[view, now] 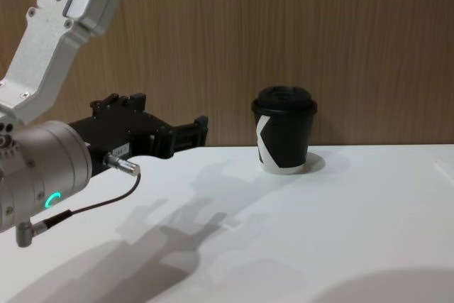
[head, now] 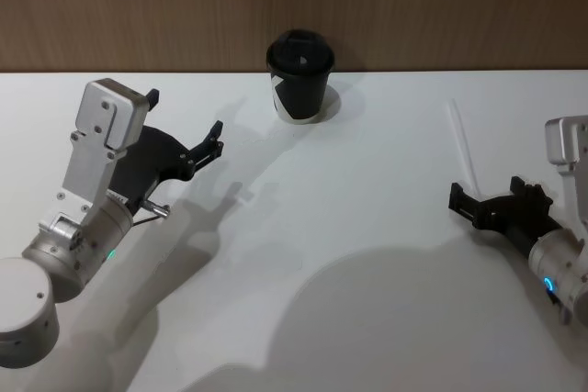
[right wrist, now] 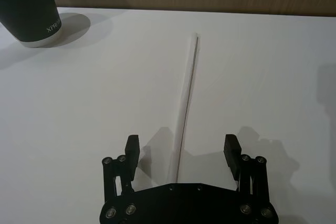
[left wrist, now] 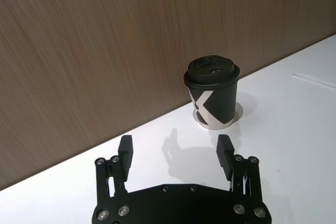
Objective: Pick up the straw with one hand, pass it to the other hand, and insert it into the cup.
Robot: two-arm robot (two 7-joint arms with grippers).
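Observation:
The black cup with its domed lid stands upright at the back of the white table, close to the wooden wall. The white straw lies flat on the table at the right. My right gripper is open and low at the straw's near end. In the right wrist view the straw runs forward from between the open fingers of the gripper, with the cup far off to one side. My left gripper hovers open at the left, pointing toward the cup, and holds nothing.
The white table ends at a brown wooden wall directly behind the cup. A thin black cable loops under my left wrist. The arms' shadows fall across the middle of the table.

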